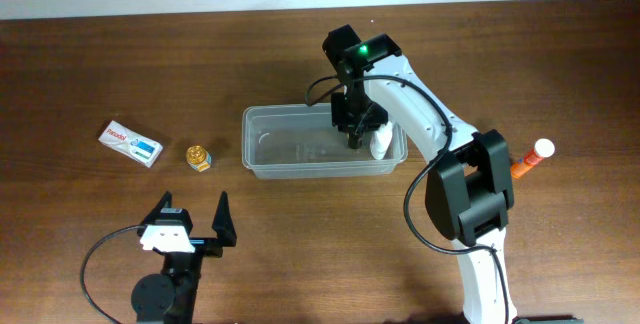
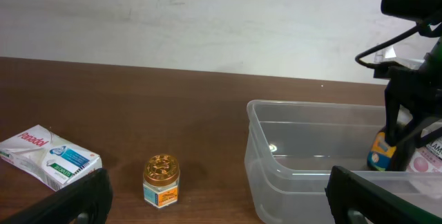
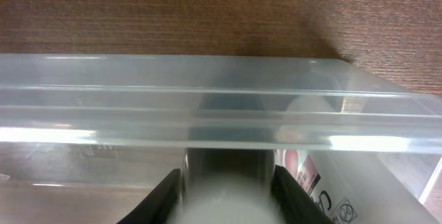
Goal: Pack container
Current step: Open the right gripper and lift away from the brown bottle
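The clear plastic container (image 1: 262,160) sits mid-table; it also shows in the left wrist view (image 2: 276,175) and the right wrist view (image 3: 207,99). My right gripper (image 1: 355,132) reaches down inside its right end, shut on a small bottle (image 2: 380,153) with a blue and yellow label, blurred between the fingers (image 3: 226,193). A white bottle with a pink label (image 1: 381,145) lies in the container beside it (image 2: 426,160). My left gripper (image 1: 195,216) is open and empty near the front left edge, its fingers framing the left wrist view (image 2: 217,193).
A white and blue box (image 1: 131,142) and a small gold-lidded jar (image 1: 199,155) lie left of the container; both show in the left wrist view, box (image 2: 48,156), jar (image 2: 161,180). An orange and white tube (image 1: 531,158) lies at the right.
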`<state>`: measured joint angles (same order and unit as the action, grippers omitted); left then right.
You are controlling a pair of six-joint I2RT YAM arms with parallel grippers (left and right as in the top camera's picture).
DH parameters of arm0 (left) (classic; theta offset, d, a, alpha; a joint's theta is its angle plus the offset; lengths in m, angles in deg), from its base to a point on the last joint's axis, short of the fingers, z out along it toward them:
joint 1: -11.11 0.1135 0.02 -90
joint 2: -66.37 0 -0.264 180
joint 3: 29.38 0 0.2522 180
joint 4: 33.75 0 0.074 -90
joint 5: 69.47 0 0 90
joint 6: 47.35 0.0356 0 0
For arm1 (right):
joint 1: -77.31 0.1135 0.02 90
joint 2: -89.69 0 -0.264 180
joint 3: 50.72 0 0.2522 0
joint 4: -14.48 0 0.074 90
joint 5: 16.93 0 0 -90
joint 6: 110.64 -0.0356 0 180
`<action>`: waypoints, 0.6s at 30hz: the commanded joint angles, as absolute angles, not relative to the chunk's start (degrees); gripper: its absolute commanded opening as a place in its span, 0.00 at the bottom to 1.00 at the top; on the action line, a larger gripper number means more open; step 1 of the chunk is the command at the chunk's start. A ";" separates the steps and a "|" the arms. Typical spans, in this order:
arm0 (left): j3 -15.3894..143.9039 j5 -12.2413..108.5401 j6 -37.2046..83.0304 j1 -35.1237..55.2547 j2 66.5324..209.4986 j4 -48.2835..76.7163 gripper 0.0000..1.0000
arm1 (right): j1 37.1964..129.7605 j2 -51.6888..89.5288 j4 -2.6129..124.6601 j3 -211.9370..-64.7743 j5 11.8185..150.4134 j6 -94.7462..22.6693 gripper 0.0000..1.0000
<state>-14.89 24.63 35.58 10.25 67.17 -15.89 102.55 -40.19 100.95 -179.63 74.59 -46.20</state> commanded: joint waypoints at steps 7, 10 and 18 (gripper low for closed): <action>-15.13 24.81 36.50 10.54 66.66 -15.65 0.99 | 102.77 -38.18 100.79 -178.89 74.33 -46.66 0.35; -15.13 24.81 36.50 10.54 66.66 -15.65 0.99 | 102.75 -38.16 100.75 -178.91 74.31 -46.64 0.35; -15.13 24.81 36.52 10.54 66.66 -15.65 0.99 | 101.94 -38.05 104.60 -185.56 75.20 -45.94 0.40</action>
<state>-14.89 24.63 35.58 10.25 67.17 -15.89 102.40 -40.15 103.61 -181.05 74.68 -46.18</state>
